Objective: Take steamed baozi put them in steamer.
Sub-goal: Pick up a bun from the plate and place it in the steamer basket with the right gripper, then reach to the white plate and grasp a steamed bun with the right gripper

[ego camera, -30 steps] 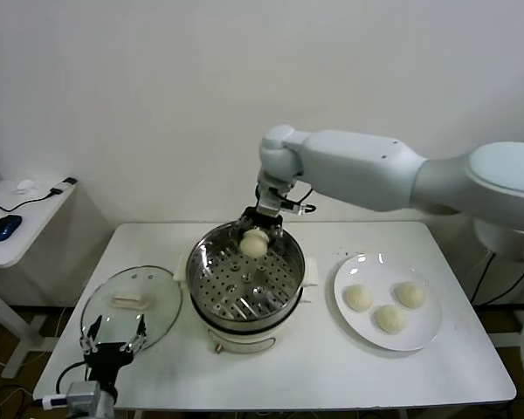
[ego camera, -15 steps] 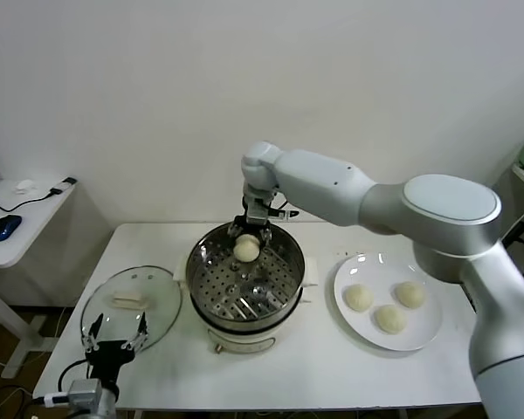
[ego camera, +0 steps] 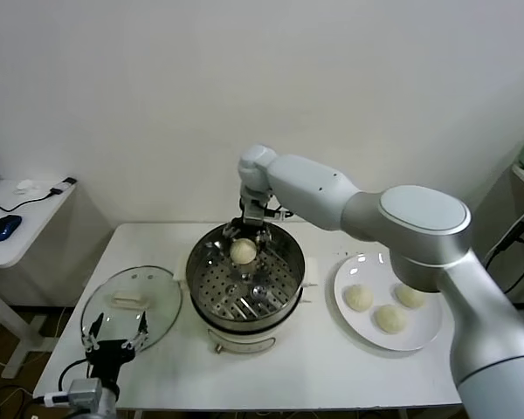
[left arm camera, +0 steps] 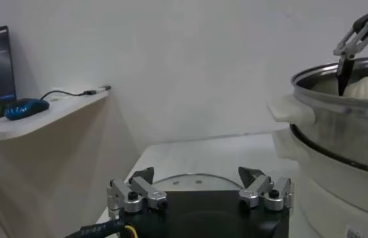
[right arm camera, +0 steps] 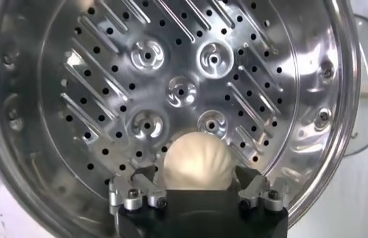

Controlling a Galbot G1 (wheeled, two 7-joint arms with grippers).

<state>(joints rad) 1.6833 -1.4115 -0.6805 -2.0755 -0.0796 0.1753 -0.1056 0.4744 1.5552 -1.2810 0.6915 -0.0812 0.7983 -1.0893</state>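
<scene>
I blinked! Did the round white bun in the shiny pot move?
Yes. The round cream-white bun moved left and down, deeper into the shiny steel steamer pot, between the right claw fingers.

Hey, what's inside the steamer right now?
One baozi sits on the steamer's perforated tray, at the far side, between the right gripper's open fingers. The tray directly beneath the bun is covered.
</scene>
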